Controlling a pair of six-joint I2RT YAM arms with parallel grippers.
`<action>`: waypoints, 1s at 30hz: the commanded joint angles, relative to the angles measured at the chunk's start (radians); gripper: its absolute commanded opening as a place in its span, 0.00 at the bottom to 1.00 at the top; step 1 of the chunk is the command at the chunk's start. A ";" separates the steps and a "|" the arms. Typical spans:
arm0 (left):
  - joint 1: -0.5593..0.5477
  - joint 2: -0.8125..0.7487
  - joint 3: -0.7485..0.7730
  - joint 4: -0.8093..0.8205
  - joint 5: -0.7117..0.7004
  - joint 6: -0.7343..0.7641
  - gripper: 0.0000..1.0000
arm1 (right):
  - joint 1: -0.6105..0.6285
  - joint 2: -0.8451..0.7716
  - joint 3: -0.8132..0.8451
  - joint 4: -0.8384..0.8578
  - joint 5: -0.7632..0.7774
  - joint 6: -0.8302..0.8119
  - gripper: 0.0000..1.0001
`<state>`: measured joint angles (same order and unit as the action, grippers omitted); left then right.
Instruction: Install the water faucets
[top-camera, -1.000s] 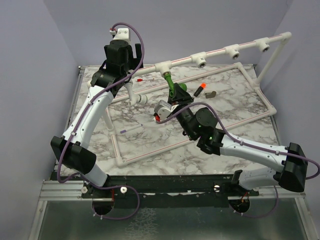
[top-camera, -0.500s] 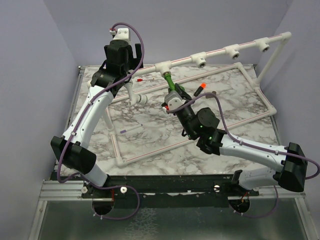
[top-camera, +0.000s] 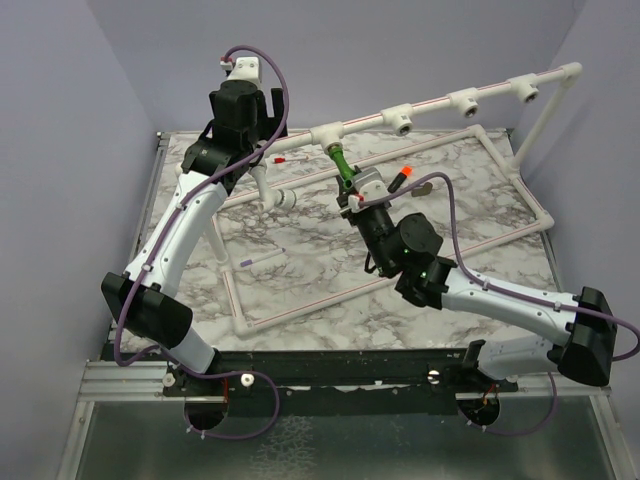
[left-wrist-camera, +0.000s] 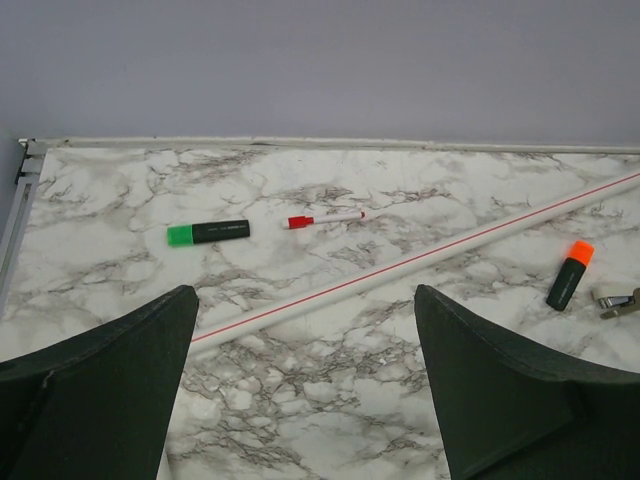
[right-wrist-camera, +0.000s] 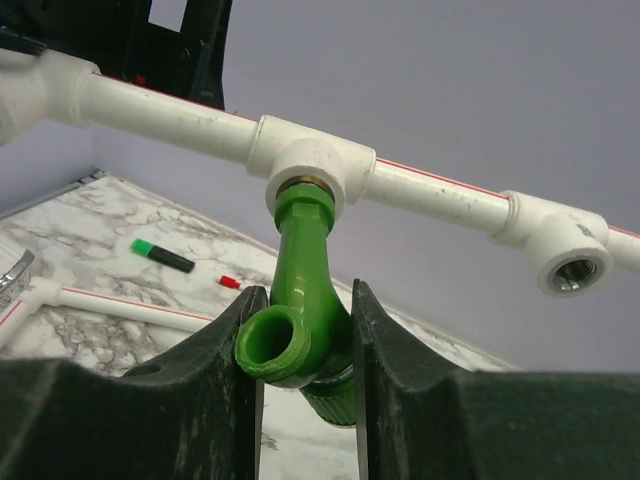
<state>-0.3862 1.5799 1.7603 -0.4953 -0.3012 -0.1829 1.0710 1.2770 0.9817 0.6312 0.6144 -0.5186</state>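
Note:
A bright green faucet (top-camera: 341, 162) hangs from a white tee socket (top-camera: 327, 134) on the raised pipe, its upper end seated in the socket. My right gripper (top-camera: 352, 186) is shut on it. In the right wrist view both fingers press the sides of the faucet (right-wrist-camera: 300, 290) at the bent spout, just below the tee (right-wrist-camera: 310, 165); the gripper (right-wrist-camera: 305, 312) holds it there. The knob end is partly hidden behind the spout. My left gripper (top-camera: 268, 120) is open and empty, held high at the back left, and in the left wrist view (left-wrist-camera: 305, 300) only table shows between its fingers.
Three more tee sockets (top-camera: 402, 120) (top-camera: 465, 102) (top-camera: 525, 90) sit along the raised pipe. A white pipe frame (top-camera: 300, 300) lies on the marble table. A green marker (left-wrist-camera: 207, 233), a red pen (left-wrist-camera: 325, 217), an orange marker (top-camera: 402, 178) and a small metal piece (top-camera: 425, 187) lie near the back.
My right wrist has rolled around the faucet while gripping it; its camera housing swung from the left side up toward the back right. The left arm has not moved.

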 joint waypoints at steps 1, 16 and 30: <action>-0.009 -0.007 0.006 -0.055 0.047 -0.003 0.90 | -0.007 -0.035 0.052 0.025 0.051 0.502 0.01; -0.009 -0.012 0.004 -0.055 0.050 -0.003 0.90 | -0.007 -0.009 0.095 -0.049 -0.037 0.357 0.19; -0.009 -0.007 0.004 -0.055 0.047 -0.001 0.90 | -0.007 -0.056 0.075 -0.164 -0.166 -0.101 0.83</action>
<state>-0.3885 1.5764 1.7603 -0.5034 -0.2852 -0.1829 1.0637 1.2575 1.0313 0.5159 0.5060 -0.4896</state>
